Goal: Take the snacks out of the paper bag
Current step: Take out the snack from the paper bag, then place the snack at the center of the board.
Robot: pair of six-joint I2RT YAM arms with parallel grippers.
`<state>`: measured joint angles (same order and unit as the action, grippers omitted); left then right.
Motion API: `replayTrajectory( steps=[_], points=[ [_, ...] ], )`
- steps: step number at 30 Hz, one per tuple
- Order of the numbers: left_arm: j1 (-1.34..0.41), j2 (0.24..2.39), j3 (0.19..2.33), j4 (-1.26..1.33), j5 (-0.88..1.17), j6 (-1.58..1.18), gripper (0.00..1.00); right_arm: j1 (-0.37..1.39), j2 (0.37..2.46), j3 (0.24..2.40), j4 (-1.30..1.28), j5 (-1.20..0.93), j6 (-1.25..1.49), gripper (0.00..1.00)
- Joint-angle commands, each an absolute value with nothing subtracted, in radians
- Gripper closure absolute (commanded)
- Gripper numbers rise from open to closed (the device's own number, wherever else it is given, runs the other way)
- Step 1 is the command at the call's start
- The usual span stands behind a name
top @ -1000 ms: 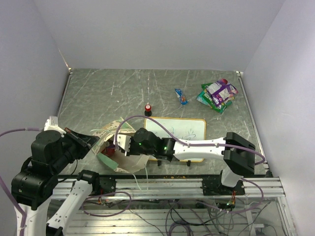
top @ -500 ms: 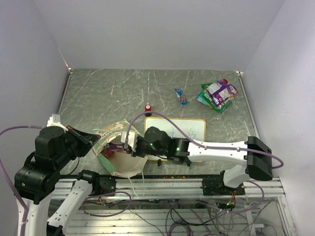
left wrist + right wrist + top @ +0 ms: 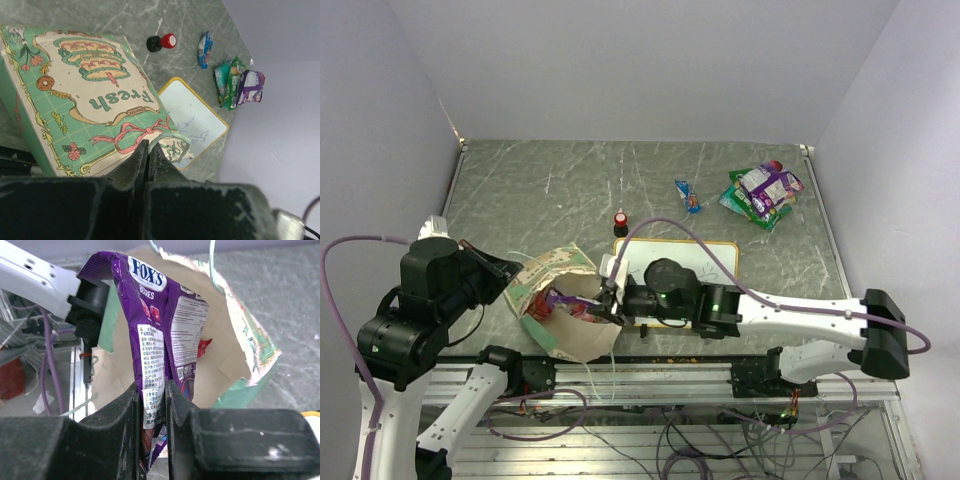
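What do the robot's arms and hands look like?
The left arm and right arm have white tube links and chunky black joints. A thin purple cable loops along each. Tiny green lights glow on the right arm. The left hand and right hand are black, with two flat scuffed fingers.

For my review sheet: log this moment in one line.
left gripper: shut on paper bag handle | right gripper: shut on purple packet at bag mouth | other snacks: piled far right
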<state>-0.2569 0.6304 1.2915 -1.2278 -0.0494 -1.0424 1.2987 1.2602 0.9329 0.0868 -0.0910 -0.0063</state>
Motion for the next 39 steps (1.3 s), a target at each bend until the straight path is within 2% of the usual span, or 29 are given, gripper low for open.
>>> replayTrajectory(
  steps=[1, 10, 15, 18, 21, 23, 25, 31, 35, 39],
  points=[
    [-0.254, 0.631, 1.306, -1.194, -0.114, -0.951, 0.93, 1.299, 1.143, 0.936, 0.076, -0.111, -0.062, 1.0],
    [-0.255, 0.637, 1.296, -1.179, -0.154, -0.844, 0.93, 1.299, 1.022, 1.044, -0.031, -0.031, -0.152, 1.0],
    [-0.255, 0.629, 1.278, -1.167, -0.156, -0.829, 0.93, 1.299, 0.976, 1.1, -0.06, 0.096, -0.236, 1.0],
    [-0.255, 0.617, 1.267, -1.161, -0.154, -0.822, 0.93, 1.299, 0.956, 1.118, -0.039, 0.206, -0.29, 1.0],
    [-0.255, 0.619, 1.277, -1.154, -0.132, -0.825, 0.93, 1.298, 0.974, 1.104, 0.022, 0.45, -0.339, 1.0],
    [-0.254, 0.632, 1.286, -1.148, -0.099, -0.834, 0.93, 1.29, 1.015, 1.072, 0.114, 0.657, -0.418, 1.0],
    [-0.255, 0.651, 1.295, -1.149, -0.057, -0.841, 0.93, 1.236, 1.081, 1.068, 0.186, 0.736, -0.478, 1.0],
    [-0.255, 0.662, 1.275, -1.173, 0.085, -0.823, 0.93, 0.929, 1.385, 1.231, 0.056, 0.679, -0.278, 1.0],
    [-0.254, 0.633, 1.232, -1.23, 0.136, -0.823, 0.93, 0.834, 1.57, 1.322, 0.064, 0.679, -0.245, 1.0],
    [-0.255, 0.621, 1.219, -1.291, 0.175, -0.817, 0.93, 0.768, 1.773, 1.47, -0.037, 0.685, -0.183, 1.0]
  ],
)
